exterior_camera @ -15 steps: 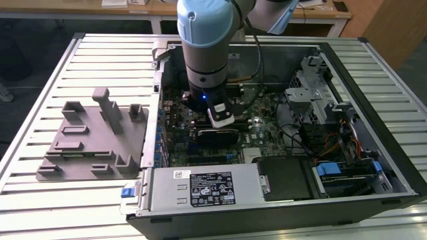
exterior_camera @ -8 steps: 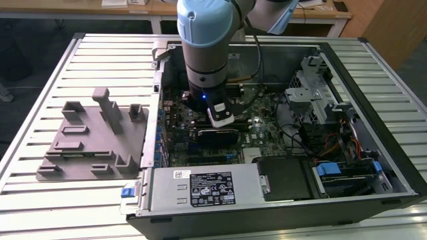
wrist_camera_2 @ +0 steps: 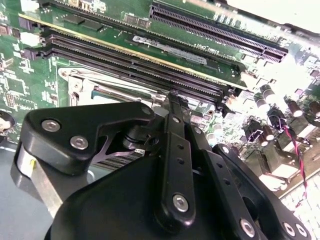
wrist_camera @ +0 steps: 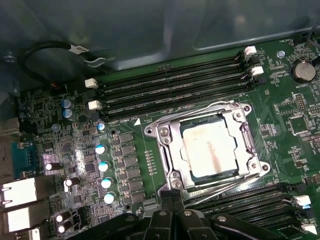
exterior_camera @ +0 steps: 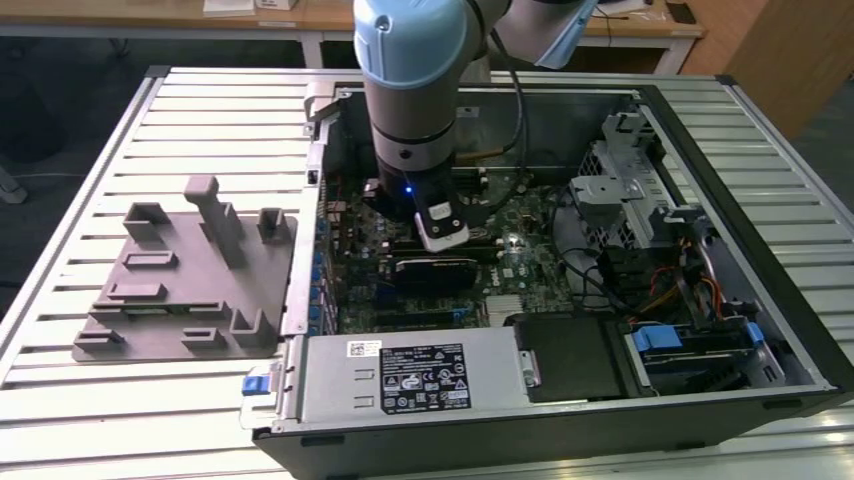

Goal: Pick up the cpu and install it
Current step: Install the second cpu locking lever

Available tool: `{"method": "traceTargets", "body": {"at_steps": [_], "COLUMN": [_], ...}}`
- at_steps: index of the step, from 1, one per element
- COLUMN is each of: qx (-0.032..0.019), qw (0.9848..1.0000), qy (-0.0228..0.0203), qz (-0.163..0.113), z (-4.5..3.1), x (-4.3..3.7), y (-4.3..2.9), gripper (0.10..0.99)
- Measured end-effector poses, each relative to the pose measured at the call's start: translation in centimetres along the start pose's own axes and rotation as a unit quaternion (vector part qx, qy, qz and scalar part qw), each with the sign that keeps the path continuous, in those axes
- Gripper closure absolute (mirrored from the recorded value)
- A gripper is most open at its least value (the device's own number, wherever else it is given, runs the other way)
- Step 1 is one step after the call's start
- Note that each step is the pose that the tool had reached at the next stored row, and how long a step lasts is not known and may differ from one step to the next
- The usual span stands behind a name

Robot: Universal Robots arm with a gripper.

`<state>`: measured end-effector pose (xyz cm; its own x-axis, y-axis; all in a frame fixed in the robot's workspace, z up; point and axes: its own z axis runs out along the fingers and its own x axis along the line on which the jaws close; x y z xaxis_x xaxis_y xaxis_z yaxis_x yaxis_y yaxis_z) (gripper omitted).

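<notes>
The cpu (wrist_camera: 210, 145), a flat square chip with a dull silver top, lay seated in the metal socket frame (wrist_camera: 167, 135) on the green motherboard (wrist_camera: 295, 115) in the first wrist view. It sat flush and square inside the frame, with the frame's edges lapping its border, which suggested it was already in its place rather than waiting to be fetched. Long black memory slots (wrist_camera: 170, 87) ran along one side of the socket, and a row of small round capacitors (wrist_camera: 102, 165) stood on another.

The gripper (wrist_camera: 172, 197) hovered near one edge of the socket, its black fingers (wrist_camera: 165, 202) drawn together with no gap visible between the tips and nothing held. In the second wrist view the gripper's black linkage (wrist_camera_2: 175, 165) blocked most of the socket beneath it.

In the exterior view the blue-grey arm (exterior_camera: 414, 90) reached straight down into an open computer case (exterior_camera: 721, 130) lying on its side, likely so the board faced upward for access. A power supply (exterior_camera: 414, 375) sat at the case's near edge. A grey fixture plate (exterior_camera: 187, 290) with upright posts stood beside the case on the exterior view's left. Both rested on a pale slatted table (exterior_camera: 80, 200). Wooden desks (exterior_camera: 320, 15) stood behind.
</notes>
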<state>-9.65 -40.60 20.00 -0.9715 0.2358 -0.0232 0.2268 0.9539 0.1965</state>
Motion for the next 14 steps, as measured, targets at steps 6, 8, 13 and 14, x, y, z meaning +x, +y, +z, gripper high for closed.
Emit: {"method": "traceTargets", "body": {"at_steps": [6,8,13,14], "qx": [0.0001,0.0001,-0.0042,-0.0093], "qw": [1.0000,1.0000,1.0000,1.0000], "qy": [0.0000,0.0000,0.0010,0.0022], "qz": [0.000,0.000,0.000,0.001], "z": [-0.08,-0.16,-0.38,-0.41], "x": [-0.43,-0.54,-0.67,-0.70], "y": [-0.39,-0.49,-0.78,-0.90], "gripper": [0.980,0.980,0.980,0.980]}}
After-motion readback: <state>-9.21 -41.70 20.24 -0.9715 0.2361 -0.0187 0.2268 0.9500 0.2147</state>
